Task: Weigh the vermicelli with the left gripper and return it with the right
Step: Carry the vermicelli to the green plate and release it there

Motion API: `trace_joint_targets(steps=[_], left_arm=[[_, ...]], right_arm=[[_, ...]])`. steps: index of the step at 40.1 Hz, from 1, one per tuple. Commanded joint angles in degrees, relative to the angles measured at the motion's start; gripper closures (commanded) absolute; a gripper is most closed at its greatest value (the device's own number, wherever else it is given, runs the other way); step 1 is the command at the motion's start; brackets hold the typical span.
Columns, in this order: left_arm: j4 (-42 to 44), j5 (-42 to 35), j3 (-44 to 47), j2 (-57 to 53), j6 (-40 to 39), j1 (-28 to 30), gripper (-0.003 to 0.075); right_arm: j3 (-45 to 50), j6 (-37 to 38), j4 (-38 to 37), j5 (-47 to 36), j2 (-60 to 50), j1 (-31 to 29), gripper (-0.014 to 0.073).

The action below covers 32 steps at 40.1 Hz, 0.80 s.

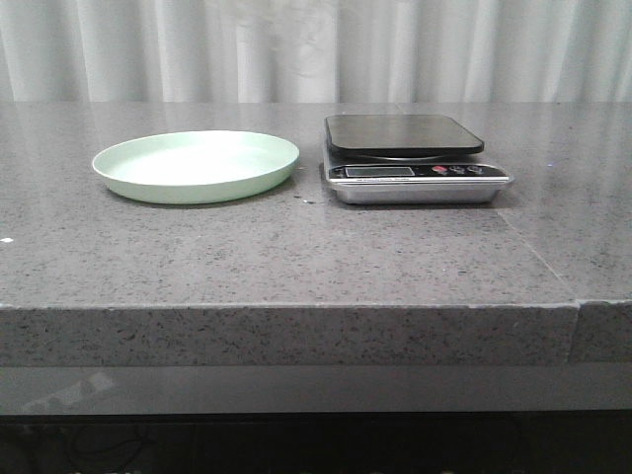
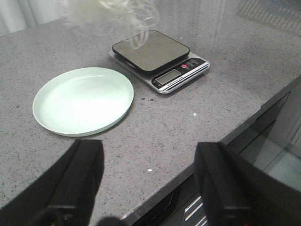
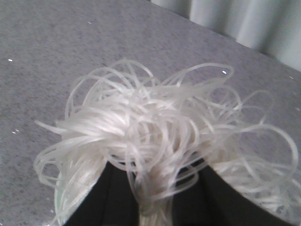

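Note:
The vermicelli is a fluffy tangle of off-white strands pinched between the black fingers of my right gripper, held in the air above the table. It also shows blurred at the far edge of the left wrist view, hanging above the plate and scale. My left gripper is open and empty, near the table's front edge, its black fingers wide apart. The black-topped scale is bare. Neither gripper shows in the front view.
A pale green plate lies empty on the grey stone table, left of the scale; it also shows in the left wrist view, as does the scale. A white curtain hangs behind the table. The table's front edge is close.

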Motion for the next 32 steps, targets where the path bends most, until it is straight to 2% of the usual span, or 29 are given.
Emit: trace_joint_targets(steps=[1, 15, 18, 25, 27, 32], left_arm=[[-0.7, -4.2, -1.4, 0.3, -0.2, -0.3, 0.0220], [-0.7, -4.2, -1.4, 0.3, -0.2, -0.3, 0.0220], [-0.7, -4.2, -1.4, 0.3, -0.2, -0.3, 0.0220], [-0.7, -4.2, -1.4, 0.3, -0.2, -0.3, 0.0220], [-0.7, -4.2, -1.4, 0.3, -0.2, -0.3, 0.0220], [-0.7, -4.2, -1.4, 0.3, -0.2, -0.3, 0.0220]], right_arm=[[-2.3, -0.7, 1.0, -8.6, -0.7, 2.5, 0.0408], [-2.3, -0.7, 1.0, -7.8, 9.6, 4.3, 0.0393], [-2.3, -0.7, 1.0, -6.9, 11.2, 4.3, 0.0326], [-2.3, -0.7, 1.0, -6.1, 12.0, 4.3, 0.0057], [-2.3, -0.7, 0.9, -6.1, 11.6, 4.2, 0.0018], [-2.3, -0.7, 0.9, -5.3, 9.5, 4.1, 0.0017]])
